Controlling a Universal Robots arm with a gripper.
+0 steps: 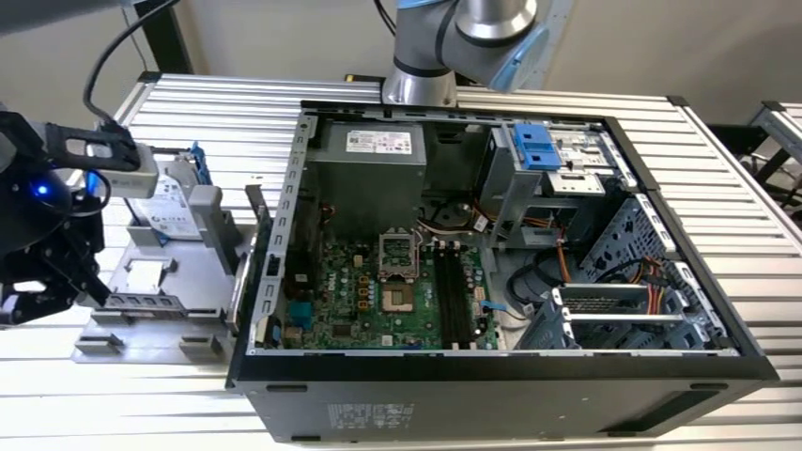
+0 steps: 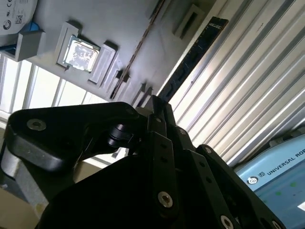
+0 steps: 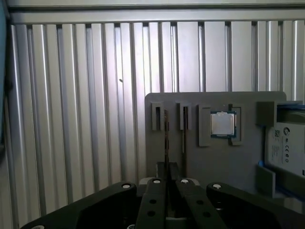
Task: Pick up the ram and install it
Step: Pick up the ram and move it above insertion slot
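The ram is a long dark stick held on edge in my gripper's fingertips above the grey holder. In the first wrist view the ram is edge-on, a thin line above the holder. My black gripper is shut, its fingertips pressed together on the ram's near end. The gripper points along that same stick. In the exterior view the gripper hangs at the far left beside the holder.
A second thin stick stands in a slot of the holder. A square processor and a silver hard drive share the holder. The open computer case with its green motherboard sits to the exterior view's right on the ribbed metal table.
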